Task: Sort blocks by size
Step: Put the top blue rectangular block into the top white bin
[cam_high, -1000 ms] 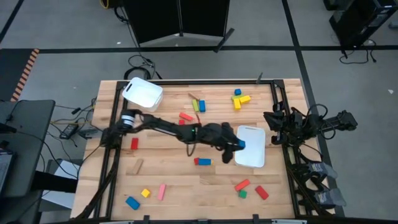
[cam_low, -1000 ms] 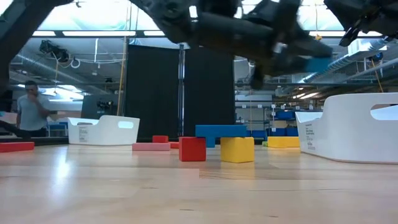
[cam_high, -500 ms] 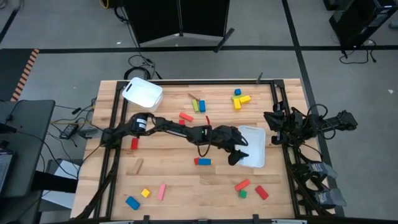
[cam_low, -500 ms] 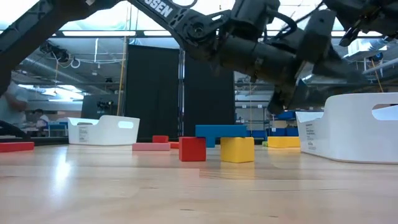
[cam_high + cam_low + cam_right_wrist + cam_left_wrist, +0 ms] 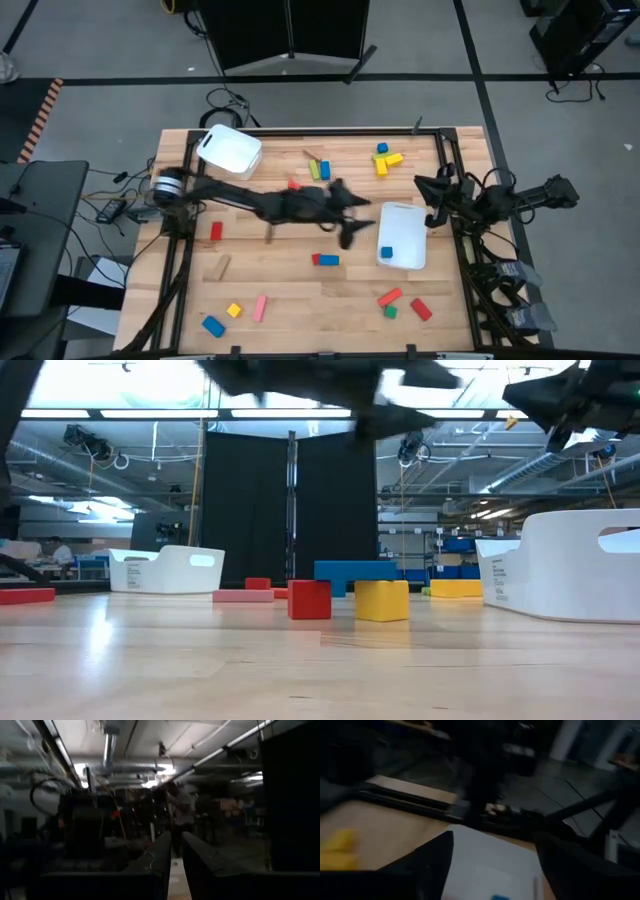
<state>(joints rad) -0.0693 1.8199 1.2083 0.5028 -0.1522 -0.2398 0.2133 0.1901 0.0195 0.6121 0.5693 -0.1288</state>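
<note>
- The left gripper [image 5: 345,232] hangs above the middle of the table [image 5: 270,285], just beside the near white bin [image 5: 402,236]. In the left wrist view its two dark fingers [image 5: 432,857] stand spread with nothing between them.
- A small blue block [image 5: 387,252] lies inside that near white bin, alone on the bin's floor; my reading is that this bin collects one size class, and the empty, spread gripper fits a drop just made.
- The far white bin [image 5: 229,150] sits at the table's opposite corner, well apart, probably for the other size.
- The remaining blocks lie scattered on the table: a yellow cluster [image 5: 387,160] with a blue piece near the far edge, a red and blue pair [image 5: 325,260] near the middle, a pink bar [image 5: 260,308], and red blocks [image 5: 420,309] towards the near edge.
- The right gripper [image 5: 432,196] waits at the table's right edge, off the work area; in the right wrist view its fingers [image 5: 162,857] sit almost pressed together, holding nothing.
- The blocks look like painted wood, hard and flat-faced, with cubes and longer bars; in the low view a red cube [image 5: 309,600] and a yellow cube [image 5: 381,600] stand side by side.
- The bins are smooth white plastic with rounded corners and a handle slot; the table is pale planked wood.
</note>
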